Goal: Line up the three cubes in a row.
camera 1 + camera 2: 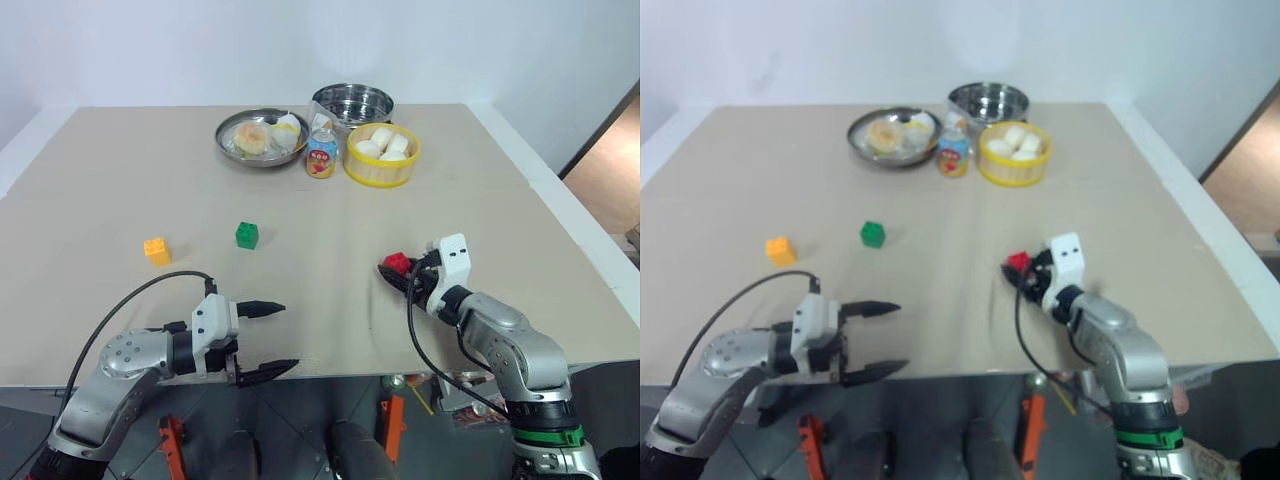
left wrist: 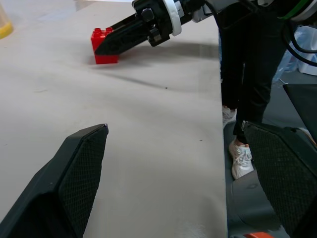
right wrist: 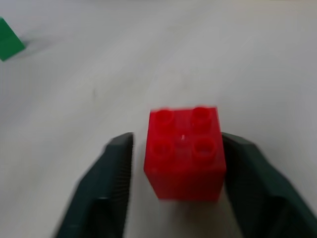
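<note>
The red cube (image 1: 398, 262) sits on the table toward the front right. My right gripper (image 1: 392, 274) is closing on it, one black finger at each side; the right wrist view shows the studded top of the red cube (image 3: 184, 151) between the fingers (image 3: 116, 163). The green cube (image 1: 247, 235) stands alone left of centre. Further left is the orange-yellow cube (image 1: 157, 250). My left gripper (image 1: 290, 337) hovers at the table's front edge, open and empty, pointing right toward the red cube (image 2: 101, 44).
At the back of the table stand a metal plate (image 1: 228, 140) with food, a steel bowl (image 1: 352, 100), a small labelled can (image 1: 321, 153) and a yellow basket (image 1: 381, 175) of white pieces. The table's front edge (image 1: 330, 372) runs just below both grippers.
</note>
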